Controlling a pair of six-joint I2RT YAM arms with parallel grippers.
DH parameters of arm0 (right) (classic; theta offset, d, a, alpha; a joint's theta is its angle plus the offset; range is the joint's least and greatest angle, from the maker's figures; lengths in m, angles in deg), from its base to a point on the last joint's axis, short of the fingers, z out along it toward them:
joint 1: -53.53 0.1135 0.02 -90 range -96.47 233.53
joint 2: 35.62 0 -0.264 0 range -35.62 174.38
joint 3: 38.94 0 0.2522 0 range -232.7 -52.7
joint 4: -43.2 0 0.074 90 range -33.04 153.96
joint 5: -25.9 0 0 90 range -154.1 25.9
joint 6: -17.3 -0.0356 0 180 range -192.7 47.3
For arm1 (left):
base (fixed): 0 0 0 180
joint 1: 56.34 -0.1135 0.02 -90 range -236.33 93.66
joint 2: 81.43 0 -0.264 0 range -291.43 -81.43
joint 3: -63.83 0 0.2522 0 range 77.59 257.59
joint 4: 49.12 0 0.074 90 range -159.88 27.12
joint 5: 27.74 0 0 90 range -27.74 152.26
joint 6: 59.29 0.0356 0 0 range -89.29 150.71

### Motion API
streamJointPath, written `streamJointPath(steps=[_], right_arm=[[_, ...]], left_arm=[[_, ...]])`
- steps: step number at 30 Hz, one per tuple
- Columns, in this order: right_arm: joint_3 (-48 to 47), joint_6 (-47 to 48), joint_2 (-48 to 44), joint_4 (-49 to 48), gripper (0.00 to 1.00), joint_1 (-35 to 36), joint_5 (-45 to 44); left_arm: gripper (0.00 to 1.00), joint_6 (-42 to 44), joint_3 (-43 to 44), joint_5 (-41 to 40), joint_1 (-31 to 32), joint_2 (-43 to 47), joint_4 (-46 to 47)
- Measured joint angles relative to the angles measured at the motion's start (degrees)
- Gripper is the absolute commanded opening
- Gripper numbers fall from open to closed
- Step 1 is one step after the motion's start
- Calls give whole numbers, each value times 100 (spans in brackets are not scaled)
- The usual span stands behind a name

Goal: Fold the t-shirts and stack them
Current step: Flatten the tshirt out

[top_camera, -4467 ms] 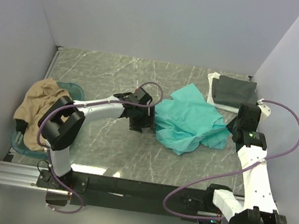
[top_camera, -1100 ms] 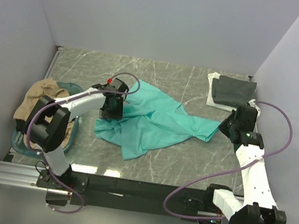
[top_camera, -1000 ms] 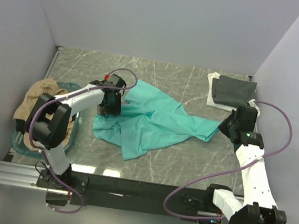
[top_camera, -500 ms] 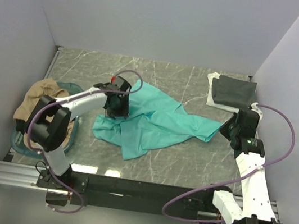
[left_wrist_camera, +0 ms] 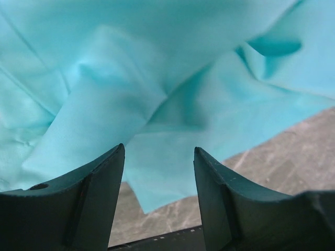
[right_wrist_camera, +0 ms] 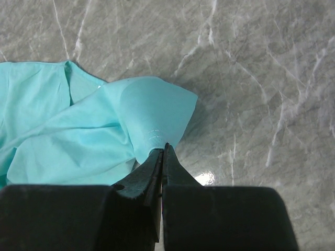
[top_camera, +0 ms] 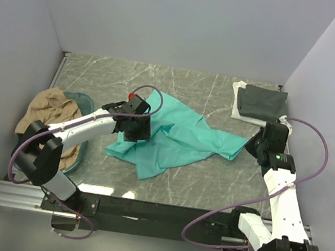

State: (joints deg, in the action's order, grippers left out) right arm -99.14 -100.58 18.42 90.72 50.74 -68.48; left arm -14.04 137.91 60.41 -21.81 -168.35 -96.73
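- Teal-green t-shirt [top_camera: 181, 139]: lies crumpled, partly spread, at centre of marble table [top_camera: 209, 183].
- Right gripper [right_wrist_camera: 163, 148]: jaws pinched together on shirt's right corner.
- Left gripper [left_wrist_camera: 159, 157]: jaws apart, nothing between them, over shirt's left part; contact with cloth unclear.
- Dark grey t-shirt [top_camera: 261, 102]: folded, on top of white t-shirt [top_camera: 242, 88], far right corner.
- Tan t-shirt [top_camera: 42, 117]: heaped in teal basket [top_camera: 84, 97], left edge.

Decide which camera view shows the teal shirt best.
The top view: the whole shirt shows, spread out. The left wrist view shows only close-up folds; the right wrist view, only the corner pinched in the right hand.
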Motion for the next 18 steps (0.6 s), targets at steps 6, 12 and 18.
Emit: streamJointPath(steps=[6, 12, 18], right_arm=[[26, -37, -2, -22, 0, 0, 44], [79, -55, -2, -9, 0, 0, 57], [79, -59, 0, -9, 0, 0, 61]], left_arm=[[60, -83, 0, 205, 120, -63, 33], [60, -103, -28, 361, 190, -256, 52], [60, -101, -28, 426, 396, -240, 140]])
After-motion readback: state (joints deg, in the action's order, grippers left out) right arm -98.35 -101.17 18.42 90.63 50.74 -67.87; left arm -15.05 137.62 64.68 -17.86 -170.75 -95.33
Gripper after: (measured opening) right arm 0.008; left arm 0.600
